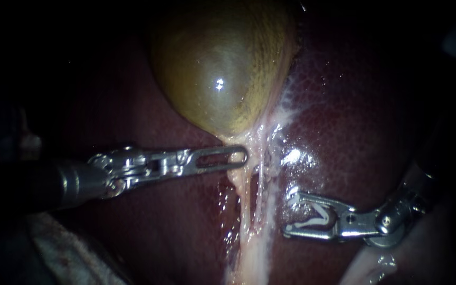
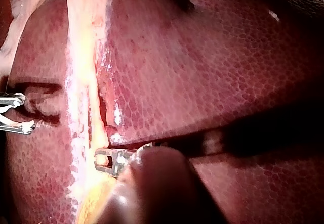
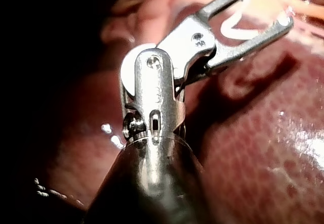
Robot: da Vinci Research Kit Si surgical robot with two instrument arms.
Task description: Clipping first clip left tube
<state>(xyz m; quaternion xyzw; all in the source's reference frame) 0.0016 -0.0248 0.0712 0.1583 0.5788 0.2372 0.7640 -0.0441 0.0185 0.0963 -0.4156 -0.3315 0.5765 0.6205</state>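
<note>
Clip (image 1: pixel 304 225) loaded in my right instrument (image 1: pixel 290 214): white, V-shaped, one leg along each jaw. The jaws stand wide apart and hold it from both sides, its mouth open toward the tissue. The right wrist view shows the same: clip (image 3: pixel 226 28) seated toward the jaw tips of the right instrument (image 3: pixel 268 4), tips clear of the tissue, nothing else between them.

Just ahead of those tips, not touching: a pale whitish strand (image 1: pixel 264 174) running down the liver (image 1: pixel 354 121). Beyond it, farther from the jaws, the left tube (image 1: pixel 241 195), yellowish and thin, running alongside the strand. The clip is around neither.

Across the tube from the clip, my left instrument (image 1: pixel 233 157) lies crosswise to it. Its slotted jaws are pressed together. They grip the left tube right where it leaves the tapering end of the gallbladder (image 1: pixel 217 68). At least it looks so; the lower jaw is hidden under the upper one.

Left wrist view: left instrument (image 2: pixel 106 161) with pale tissue showing in the jaw slot. The left tube (image 2: pixel 93 118) runs on ahead of it over the liver (image 2: pixel 202 72). The right instrument (image 2: pixel 23 114) stands beside the tube, gaping and apart from it.

Dark red liver (image 3: pixel 263 148) lies under the right jaws.
</note>
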